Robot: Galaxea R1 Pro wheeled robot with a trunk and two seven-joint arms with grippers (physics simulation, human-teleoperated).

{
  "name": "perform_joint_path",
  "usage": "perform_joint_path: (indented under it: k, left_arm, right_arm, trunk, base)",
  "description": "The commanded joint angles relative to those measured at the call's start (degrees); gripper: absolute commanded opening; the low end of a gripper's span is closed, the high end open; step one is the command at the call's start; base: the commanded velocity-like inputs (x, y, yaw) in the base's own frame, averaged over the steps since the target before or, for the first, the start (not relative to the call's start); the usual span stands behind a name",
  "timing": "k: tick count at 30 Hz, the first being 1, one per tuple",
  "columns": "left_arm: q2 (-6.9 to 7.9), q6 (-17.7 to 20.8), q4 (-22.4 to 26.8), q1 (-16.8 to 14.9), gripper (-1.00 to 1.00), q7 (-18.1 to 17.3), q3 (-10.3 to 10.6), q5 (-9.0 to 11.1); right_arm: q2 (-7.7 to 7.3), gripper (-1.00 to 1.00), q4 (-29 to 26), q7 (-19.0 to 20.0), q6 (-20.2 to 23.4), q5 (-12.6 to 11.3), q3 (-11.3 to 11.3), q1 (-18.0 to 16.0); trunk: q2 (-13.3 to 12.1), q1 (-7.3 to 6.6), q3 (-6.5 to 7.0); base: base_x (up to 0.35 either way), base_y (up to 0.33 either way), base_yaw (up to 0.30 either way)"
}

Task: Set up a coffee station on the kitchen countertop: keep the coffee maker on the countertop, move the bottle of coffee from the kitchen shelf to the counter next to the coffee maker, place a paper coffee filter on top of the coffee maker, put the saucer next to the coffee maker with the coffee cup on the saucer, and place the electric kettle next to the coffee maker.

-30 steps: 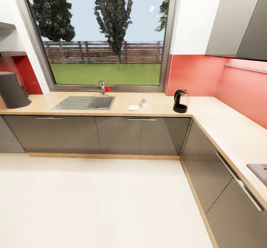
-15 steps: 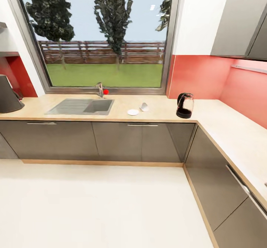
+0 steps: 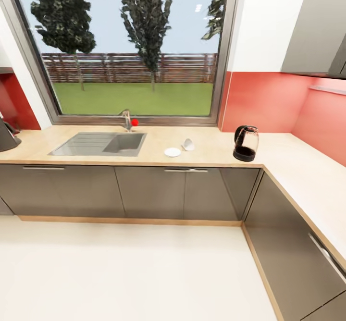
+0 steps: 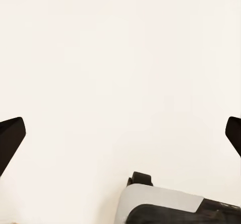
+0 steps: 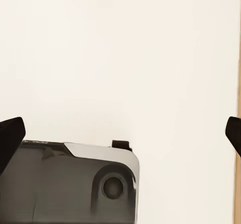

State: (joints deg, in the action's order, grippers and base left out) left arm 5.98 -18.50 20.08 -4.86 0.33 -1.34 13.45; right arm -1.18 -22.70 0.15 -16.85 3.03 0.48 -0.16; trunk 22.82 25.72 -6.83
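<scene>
Where the frame cuts off, the coffee maker (image 3: pixel 6 138) barely shows.

Black tapered fingertips (image 4: pixel 11 139) of the left gripper (image 4: pixel 120 138) showing at both frame edges, pale grey rounded base shell (image 4: pixel 160 204) with a dark top panel, matching black fingertips (image 5: pixel 10 136) of the right gripper (image 5: pixel 120 136), glossy dark grey base housing (image 5: pixel 65 184) carrying a round recessed socket (image 5: pixel 113 187)
</scene>
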Motion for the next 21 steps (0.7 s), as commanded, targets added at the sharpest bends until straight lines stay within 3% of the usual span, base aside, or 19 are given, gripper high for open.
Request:
perform_joint_path:
  k: [1, 10, 17, 21]
  left_arm:
    - [0.01, -0.13, -0.50, -0.03, 1.00, 0.03, 0.01, -0.22]
    - [1.02, 0.67, -8.05, -0.23, 1.00, 0.02, 0.28, -5.45]
    - [2.26, 0.96, -11.52, -0.24, 1.00, 0.02, 0.23, -6.43]
    - [3.02, 11.05, -12.03, 0.05, 1.00, 0.02, 0.37, -6.57]
  right_arm:
    - [-0.01, 1.00, 0.11, 0.03, -0.11, 0.31, 0.05, -0.02]
    - [0.12, 1.00, 1.22, 0.20, -0.11, 0.28, 0.00, -0.02]
    - [0.01, 1.00, 1.23, 0.23, -0.11, 0.28, -0.08, -0.02]
    - [0.15, 1.00, 0.99, 0.12, -0.11, 0.07, -0.21, -0.02]
  trunk:
    - [0.10, 0.06, -0.11]
    - [0.10, 0.06, -0.11]
    - [0.10, 0.06, -0.11]
    - [0.10, 0.06, -0.11]
  base:
    - [0.338, 0.000, 0.000]
    - [0.338, 0.000, 0.000]
    - [0.338, 0.000, 0.000]
    - [0.326, 0.000, 0.000]
